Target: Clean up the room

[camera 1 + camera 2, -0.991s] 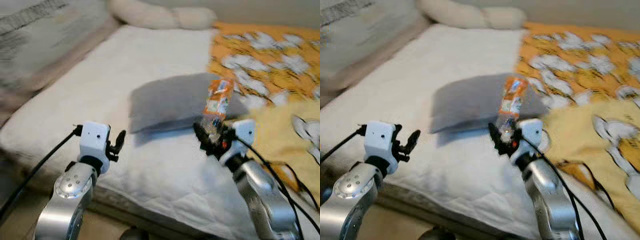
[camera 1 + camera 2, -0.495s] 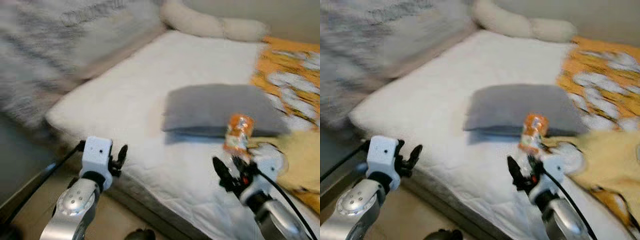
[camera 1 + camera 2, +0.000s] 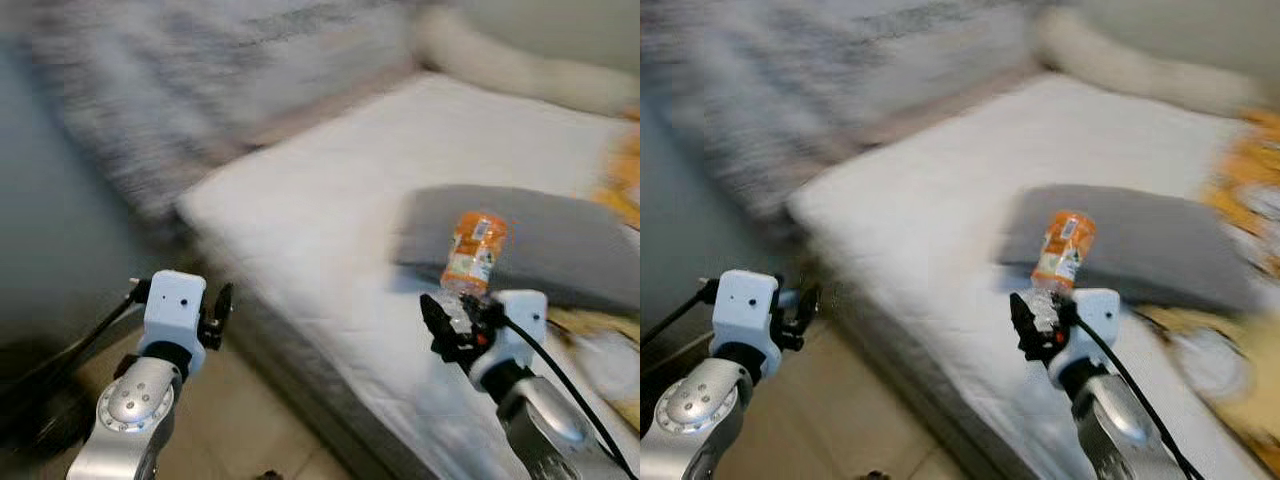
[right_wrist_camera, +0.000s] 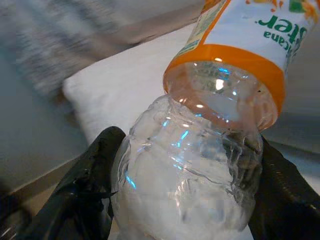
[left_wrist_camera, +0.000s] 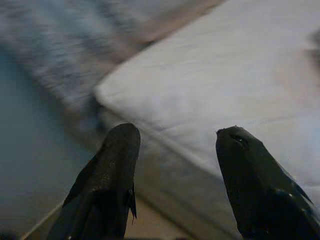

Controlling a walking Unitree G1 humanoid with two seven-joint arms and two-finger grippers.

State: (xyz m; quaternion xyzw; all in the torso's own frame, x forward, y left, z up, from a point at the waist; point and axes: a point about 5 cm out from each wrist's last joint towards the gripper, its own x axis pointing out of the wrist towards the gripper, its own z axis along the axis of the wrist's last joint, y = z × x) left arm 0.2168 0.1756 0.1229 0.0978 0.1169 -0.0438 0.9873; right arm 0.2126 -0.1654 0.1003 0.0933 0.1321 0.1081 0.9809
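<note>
Bottle held beside the bed
Right pincer [image 3: 452, 320] grasps a clear orange-labelled bottle [image 3: 472, 253] over the white mattress [image 3: 330, 210]; left pincer [image 5: 172, 150] hangs released.

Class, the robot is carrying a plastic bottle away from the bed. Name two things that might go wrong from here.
1. The right tool pinches only the crumpled clear top of the bottle, so it might tip or slip out.
2. The head views are blurred; the open left tool might bump the bed edge.

Soft, even indoor light, fairly dim. Both eye views are smeared by motion blur, worst along the far background. Small glints sparkle on the clear crumpled plastic bottle [image 4: 200, 165] close up.
</note>
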